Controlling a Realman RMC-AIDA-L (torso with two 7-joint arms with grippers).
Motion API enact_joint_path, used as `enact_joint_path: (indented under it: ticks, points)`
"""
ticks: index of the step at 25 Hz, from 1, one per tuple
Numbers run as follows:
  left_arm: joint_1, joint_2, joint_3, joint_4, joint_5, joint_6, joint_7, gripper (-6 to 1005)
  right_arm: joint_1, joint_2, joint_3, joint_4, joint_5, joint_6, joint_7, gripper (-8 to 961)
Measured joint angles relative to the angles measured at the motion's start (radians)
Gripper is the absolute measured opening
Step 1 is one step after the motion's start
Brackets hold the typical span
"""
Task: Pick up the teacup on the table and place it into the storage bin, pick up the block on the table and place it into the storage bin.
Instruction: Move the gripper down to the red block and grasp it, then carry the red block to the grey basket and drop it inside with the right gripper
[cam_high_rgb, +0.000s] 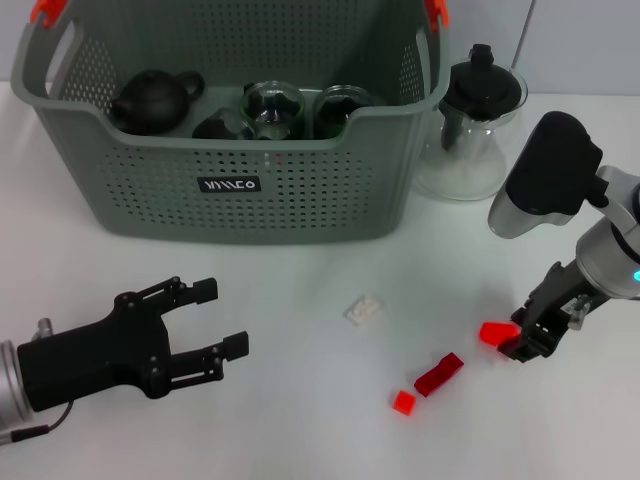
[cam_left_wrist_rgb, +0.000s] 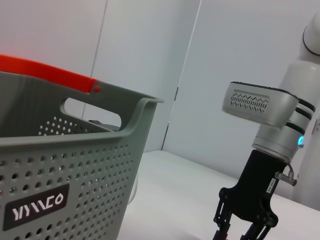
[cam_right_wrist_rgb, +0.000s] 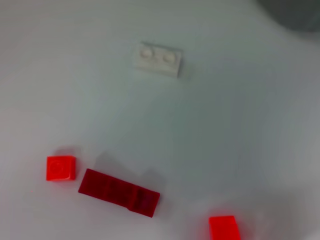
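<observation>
The bin (cam_high_rgb: 240, 190) is set at the rear of the white counter (cam_high_rgb: 300, 420), with its long axis running left to right and its labelled wall facing the robot. Orange clips (cam_high_rgb: 48, 10) are fitted at its two handles. Inside the bin, a dark teapot (cam_high_rgb: 155, 100) is seen at the left, with a glass jar (cam_high_rgb: 272, 108) and a second dark-filled glass vessel (cam_high_rgb: 340, 105) beside it toward the right. No separate teacup can be identified with certainty among these. Just beside the bin's right wall, a glass carafe (cam_high_rgb: 472, 130) with a black lid is stood upright on the counter.

Four blocks are laid on the counter in front of the bin, all outside it. A white two-stud block (cam_high_rgb: 364, 309) is placed nearest the bin. A dark red long block (cam_high_rgb: 439, 374) is laid with its long axis diagonal, its far end pointing toward the robot's right. A small red square block (cam_high_rgb: 403, 402) is placed just beside its near end. A bright red block (cam_high_rgb: 494, 333) is located to the right of these.

The right gripper (cam_high_rgb: 530, 340) is lowered to the counter at the bright red block; its fingers are set against that block, but whether it is gripped cannot be told. The left gripper (cam_high_rgb: 225, 320) is held low over the counter at the front left, well apart from the blocks, with its fingers (cam_high_rgb: 205, 291) spread apart and nothing between them.
</observation>
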Motion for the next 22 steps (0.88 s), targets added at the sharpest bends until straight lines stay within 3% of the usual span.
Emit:
enact_joint_path:
  ticks: [4, 10, 14, 17, 22]
  points:
    - [0.001, 0.0, 0.0, 0.0, 0.0, 0.001, 0.0, 844, 0.004, 0.0, 0.003, 0.012, 0.003, -0.006, 0.001, 484]
    - [0.001, 0.0, 0.0, 0.0, 0.0, 0.004, 0.0, 844, -0.001, 0.0, 0.006, 0.01, 0.004, -0.007, 0.0, 296]
    - [0.003, 0.0, 0.0, 0.0, 0.0, 0.006, 0.0, 844, -0.005, 0.0, 0.038, 0.0, 0.02, -0.04, -0.017, 222]
    - [0.004, 0.0, 0.0, 0.0, 0.0, 0.008, 0.0, 844, -0.017, -0.003, 0.135, -0.063, 0.095, -0.131, -0.091, 206]
    - [0.006, 0.0, -0.014, 0.0, 0.0, 0.011, 0.0, 844, -0.029, -0.007, 0.442, -0.26, 0.356, -0.378, -0.231, 210]
